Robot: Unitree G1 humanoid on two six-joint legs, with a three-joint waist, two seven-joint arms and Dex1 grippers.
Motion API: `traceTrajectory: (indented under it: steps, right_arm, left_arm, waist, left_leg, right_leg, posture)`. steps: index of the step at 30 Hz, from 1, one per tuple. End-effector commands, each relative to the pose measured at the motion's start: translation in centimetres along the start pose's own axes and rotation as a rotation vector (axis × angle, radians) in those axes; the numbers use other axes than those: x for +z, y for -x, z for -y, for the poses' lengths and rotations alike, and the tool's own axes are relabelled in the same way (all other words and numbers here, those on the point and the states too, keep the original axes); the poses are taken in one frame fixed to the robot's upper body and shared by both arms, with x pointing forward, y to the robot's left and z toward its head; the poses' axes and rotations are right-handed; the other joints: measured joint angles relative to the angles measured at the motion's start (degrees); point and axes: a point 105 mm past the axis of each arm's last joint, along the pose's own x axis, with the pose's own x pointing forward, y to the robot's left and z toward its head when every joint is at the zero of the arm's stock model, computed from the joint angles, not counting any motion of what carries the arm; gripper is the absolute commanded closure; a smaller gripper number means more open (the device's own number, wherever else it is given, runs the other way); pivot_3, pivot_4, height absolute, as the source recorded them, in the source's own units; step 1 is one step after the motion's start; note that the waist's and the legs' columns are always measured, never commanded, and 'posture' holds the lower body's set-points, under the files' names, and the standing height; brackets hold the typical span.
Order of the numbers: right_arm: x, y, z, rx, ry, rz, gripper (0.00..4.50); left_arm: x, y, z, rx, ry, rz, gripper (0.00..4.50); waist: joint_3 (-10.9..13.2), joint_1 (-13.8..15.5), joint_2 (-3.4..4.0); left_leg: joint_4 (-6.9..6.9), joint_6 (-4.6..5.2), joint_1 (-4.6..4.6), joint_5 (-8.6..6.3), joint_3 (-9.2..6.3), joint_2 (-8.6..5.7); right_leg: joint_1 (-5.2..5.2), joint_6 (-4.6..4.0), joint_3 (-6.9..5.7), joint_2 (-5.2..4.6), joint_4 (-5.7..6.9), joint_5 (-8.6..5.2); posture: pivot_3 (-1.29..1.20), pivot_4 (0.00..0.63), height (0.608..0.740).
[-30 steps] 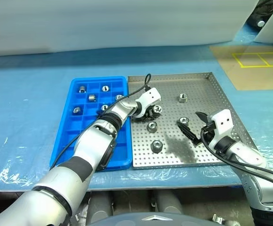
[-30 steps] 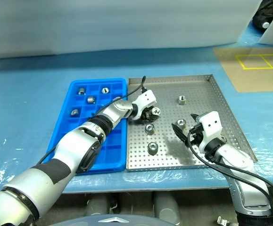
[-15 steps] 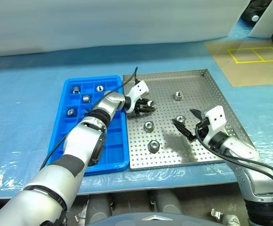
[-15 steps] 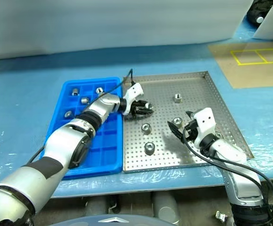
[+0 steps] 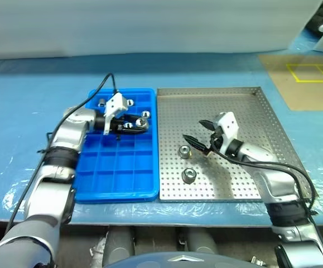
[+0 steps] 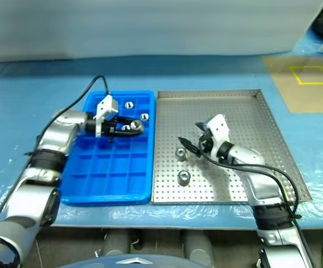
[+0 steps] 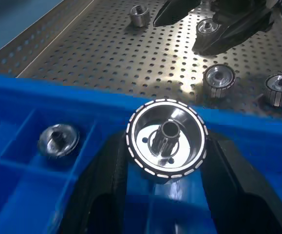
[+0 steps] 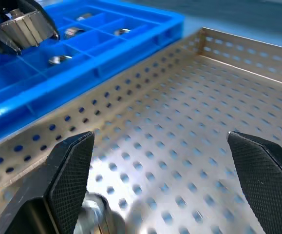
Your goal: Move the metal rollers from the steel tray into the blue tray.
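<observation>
The left end effector [image 5: 140, 126] is clamped on one metal roller [image 7: 167, 140], held above the compartments of the blue tray [image 5: 119, 167] near that tray's far end. Other rollers [image 5: 145, 114] already lie in far compartments of the blue tray. The right end effector [image 5: 197, 137] stands with its jaws spread wide and empty, low over the steel tray [image 5: 245, 111], which lies directly beside the blue tray on the blue tray's right. Two loose rollers [image 5: 188, 175] rest on the perforated floor of the steel tray, close to the blue tray; one of them [image 5: 184, 151] sits just beside the right fingertips.

Handling, as a judgement: each roller appears rigid, dense for its size and polished, so it is likely to slip or roll if pinched off-centre. Grip across the ribbed outer wall, with the fingers on opposite sides and the bore axis upright.

Both trays rest on a tabletop [image 5: 27, 100] covered with pale blue sheeting, wrinkled along the near edge. A tan floor panel with yellow marking lines [image 5: 312, 72] lies beyond the steel tray, away from the blue tray.
</observation>
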Motion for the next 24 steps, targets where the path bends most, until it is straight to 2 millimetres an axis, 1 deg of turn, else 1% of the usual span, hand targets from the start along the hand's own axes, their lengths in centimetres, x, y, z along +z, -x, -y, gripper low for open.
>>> traceTrajectory:
  steps: [1, 6, 9, 11, 14, 17, 22, 24]
  right_arm:
    - [1.0, -1.4, -0.6, 0.087, 0.038, 0.034, 0.0]
    - [1.2, -3.0, -1.1, 0.168, 0.05, 0.037, 0.0]
    - [1.4, -3.8, -1.4, 0.202, 0.055, 0.046, 0.0]
    - [1.5, -4.0, -1.5, 0.21, 0.057, 0.049, 0.0]
    - [1.3, -4.0, -1.7, 0.222, 0.057, 0.046, 0.0]
    - [0.9, -3.7, -1.6, 0.217, 0.059, 0.036, 0.0]
    - [0.6, -3.3, -1.3, 0.196, 0.063, 0.027, 0.0]
    - [0.6, -3.3, -1.3, 0.188, 0.063, 0.027, 0.0]
  left_arm:
    - [2.1, 3.4, -0.5, 0.131, -0.048, 0.04, 2.69]
    - [-0.1, 6.6, 0.7, 0.237, -0.003, -0.039, 2.69]
    - [-1.2, 7.9, 1.5, 0.281, 0.082, -0.046, 2.69]
    - [-2.0, 8.4, 1.8, 0.301, 0.094, -0.076, 2.69]
    - [-3.6, 8.8, 2.7, 0.322, 0.15, -0.101, 2.69]
    - [-5.1, 8.8, 3.9, 0.306, 0.186, -0.137, 2.69]
    - [-6.9, 8.3, 4.9, 0.278, 0.228, -0.183, 2.69]
    - [-7.2, 8.1, 5.0, 0.272, 0.251, -0.182, 2.69]
  waist:
    - [0.0, 1.4, 0.01]
    - [0.0, 3.7, 0.01]
    - [0.0, 4.5, 0.01]
    - [0.0, 4.8, 0.0]
    - [0.0, 5.2, 0.0]
    - [0.0, 5.5, -0.02]
    - [0.0, 5.8, -0.01]
    - [-0.1, 5.8, 0.03]
  left_leg:
    - [-0.01, -0.02, 0.02, 0.01, 0.0, -0.01]
    - [-0.06, -0.28, 0.08, -0.04, 0.0, -0.03]
    - [-0.06, -0.37, 0.08, -0.01, 0.0, -0.01]
    - [-0.07, -0.47, 0.08, 0.05, -0.06, 0.02]
    - [-0.15, -0.63, 0.16, 0.14, -0.08, 0.01]
    - [-0.23, -0.71, 0.25, 0.19, -0.07, -0.01]
    - [-0.58, -0.99, 0.59, 0.36, -0.07, 0.0]
    - [-0.63, -1.03, 0.67, 0.38, -0.07, -0.01]
  right_leg:
    - [0.0, -0.01, 0.0, -0.01, 0.02, -0.01]
    - [0.02, -0.03, 0.0, -0.02, 0.09, -0.02]
    - [-0.06, -0.03, 0.0, -0.01, 0.2, -0.03]
    - [-0.08, -0.03, -0.03, 0.0, 0.32, -0.03]
    - [-0.07, -0.03, -0.01, 0.0, 0.36, -0.04]
    - [-0.04, -0.02, 0.04, 0.0, 0.36, -0.04]
    - [0.06, -0.01, 0.08, 0.03, 0.36, -0.05]
    - [0.11, -0.01, 0.11, 0.04, 0.36, -0.05]
  posture:
    - [0.06, 0.15, 0.74]
    - [0.17, 0.15, 0.74]
    - [0.18, 0.15, 0.74]
    - [0.19, 0.15, 0.74]
    - [0.19, 0.15, 0.74]
    - [0.18, 0.15, 0.74]
    - [0.16, 0.15, 0.74]
    - [0.15, 0.15, 0.74]
